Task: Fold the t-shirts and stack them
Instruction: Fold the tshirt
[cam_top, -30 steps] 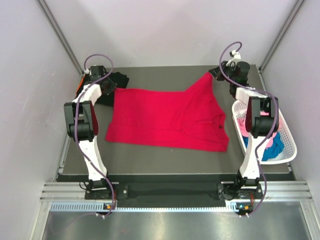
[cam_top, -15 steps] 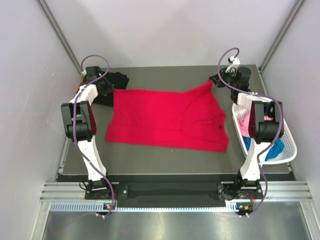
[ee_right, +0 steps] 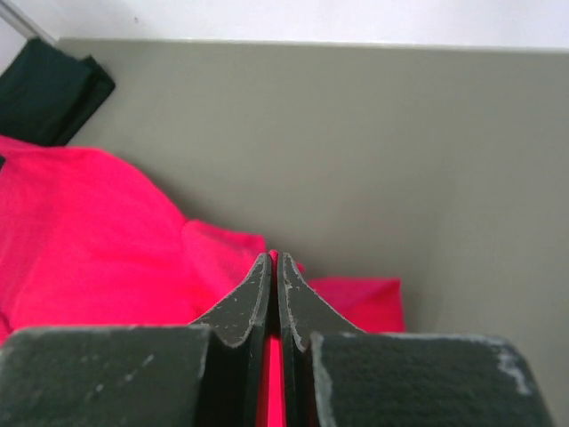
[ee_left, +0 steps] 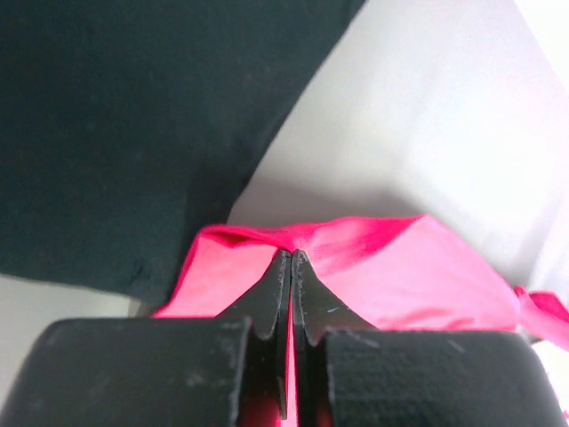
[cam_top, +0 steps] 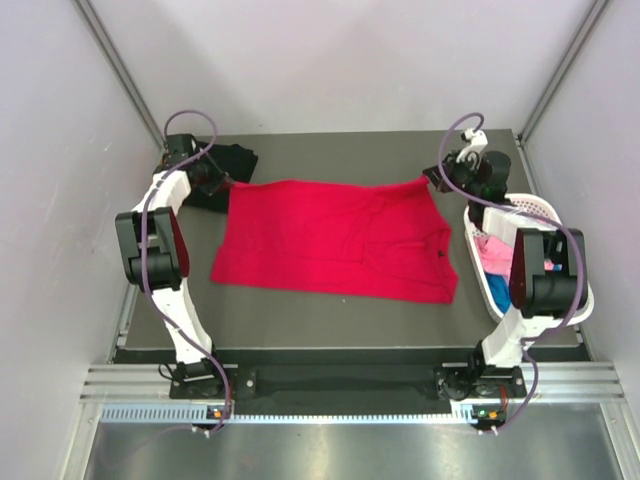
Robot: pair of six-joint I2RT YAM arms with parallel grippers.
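A bright red t-shirt (cam_top: 335,240) lies spread across the dark table (cam_top: 330,315). My left gripper (cam_top: 225,183) is shut on its far left corner. In the left wrist view the closed tips (ee_left: 292,253) pinch a peak of red cloth (ee_left: 400,267) beside a black t-shirt (ee_left: 133,133). My right gripper (cam_top: 430,180) is shut on the far right corner. The right wrist view shows its tips (ee_right: 276,256) clamped on red cloth (ee_right: 89,240). The black t-shirt (cam_top: 235,160) lies folded at the far left, partly under my left arm.
A white lattice basket (cam_top: 520,207) stands at the table's right edge, holding a pink shirt (cam_top: 490,250) and a blue one (cam_top: 497,290). My right arm reaches over it. White walls close in the table on three sides.
My right gripper has brought the shirt's far right corner towards the near edge, so the raised fold now lies flat. My left gripper kept its grip and shifted slightly.
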